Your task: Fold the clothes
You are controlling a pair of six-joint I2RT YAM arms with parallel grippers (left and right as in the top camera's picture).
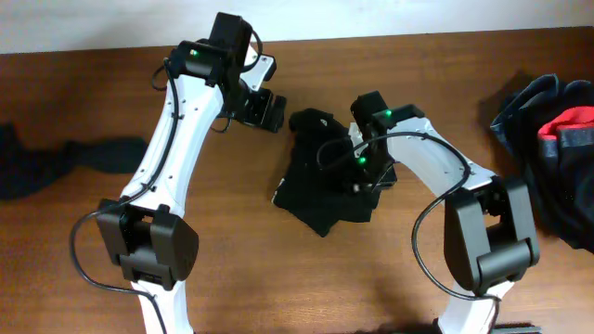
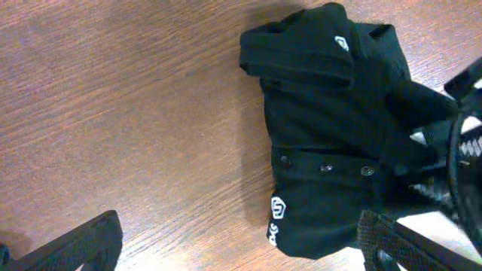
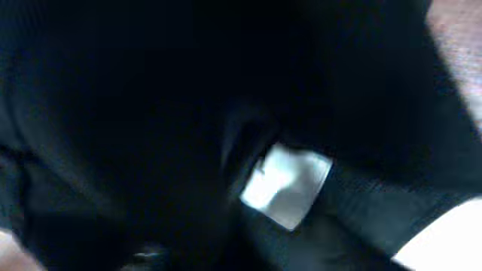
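Observation:
A black garment [image 1: 320, 186] with snap buttons and small white logos lies bunched in the middle of the table. It also shows in the left wrist view [image 2: 331, 128]. My left gripper [image 1: 264, 109] is open and empty, hovering over the bare wood just left of the garment's upper edge, its fingers wide apart [image 2: 241, 252]. My right gripper [image 1: 360, 174] is pressed into the garment's right side. The right wrist view is filled with black cloth [image 3: 151, 113] and a white label [image 3: 286, 184], and the fingers are hidden.
A pile of dark blue and red clothes [image 1: 557, 139] sits at the right edge. A dark garment [image 1: 65, 158] lies at the left edge. The table's far edge meets a white wall.

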